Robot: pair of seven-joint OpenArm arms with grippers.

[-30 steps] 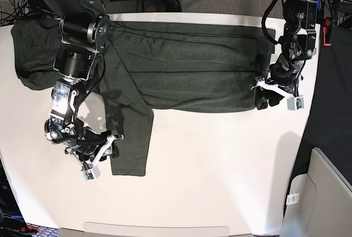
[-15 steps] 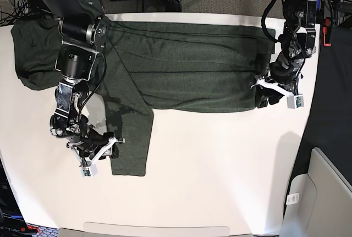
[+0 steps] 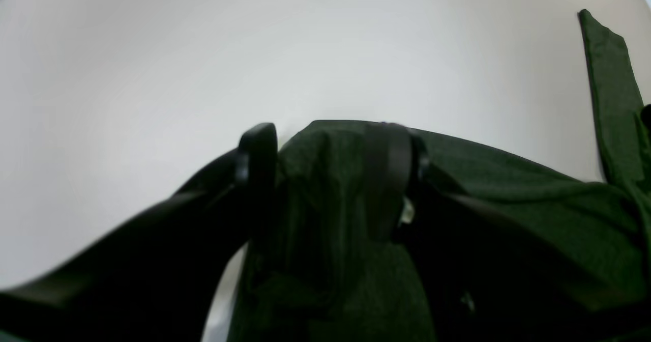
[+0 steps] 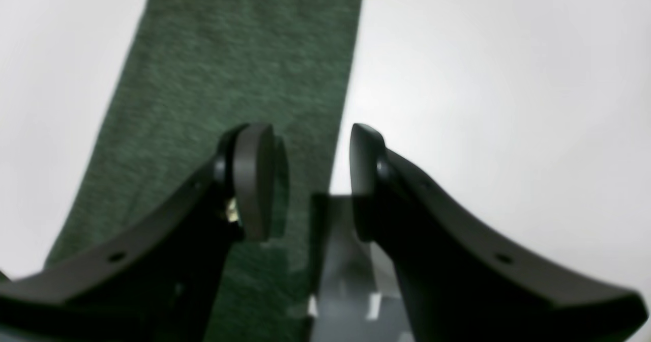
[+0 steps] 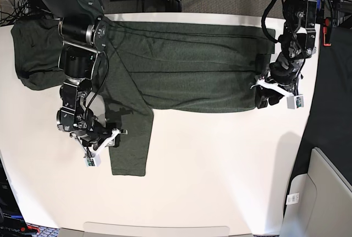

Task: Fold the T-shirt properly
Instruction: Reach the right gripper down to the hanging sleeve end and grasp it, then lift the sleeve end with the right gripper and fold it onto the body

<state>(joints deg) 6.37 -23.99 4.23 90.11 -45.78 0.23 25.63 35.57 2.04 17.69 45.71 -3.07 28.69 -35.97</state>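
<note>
— Where is the T-shirt (image 5: 181,66) lying?

— It is lying spread across the white table (image 5: 220,171), one sleeve (image 5: 132,138) hanging down toward the front edge.

— Why is the left gripper (image 3: 330,179) sitting at the hem?

— It is waiting still above the fabric there, its jaws part open and empty.

— And the right gripper (image 4: 305,179)?

— Its jaws are standing apart, empty, over the sleeve's edge, seemingly lining up to grab it.
</note>
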